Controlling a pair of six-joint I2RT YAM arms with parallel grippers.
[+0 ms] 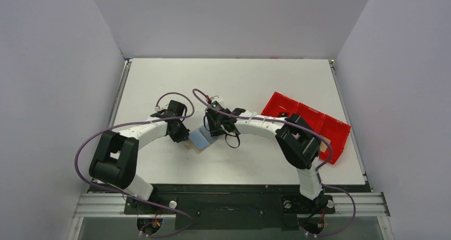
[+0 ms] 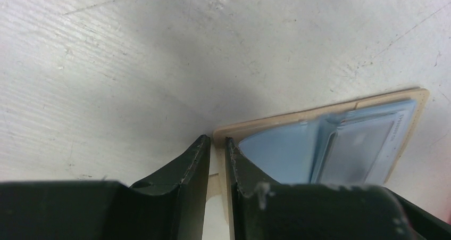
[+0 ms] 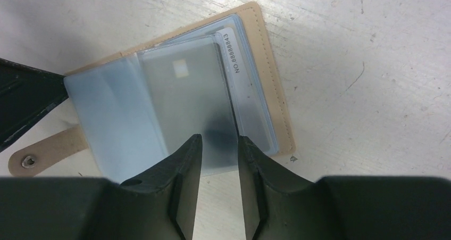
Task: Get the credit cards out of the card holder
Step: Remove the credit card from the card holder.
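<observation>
At card holder (image 2: pixel 276 124) edge: L tool (image 2: pixel 217 144) clamped.

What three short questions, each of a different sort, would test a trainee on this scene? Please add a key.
1. True or false: the card holder lies open on the table.
2. What shows between the fingertips of the right gripper? A: a grey card. B: the snap strap. C: only bare table.
3. Which gripper sits at the holder's edge near the snap strap?
Key: 1 true; 2 A; 3 the left gripper.
</observation>
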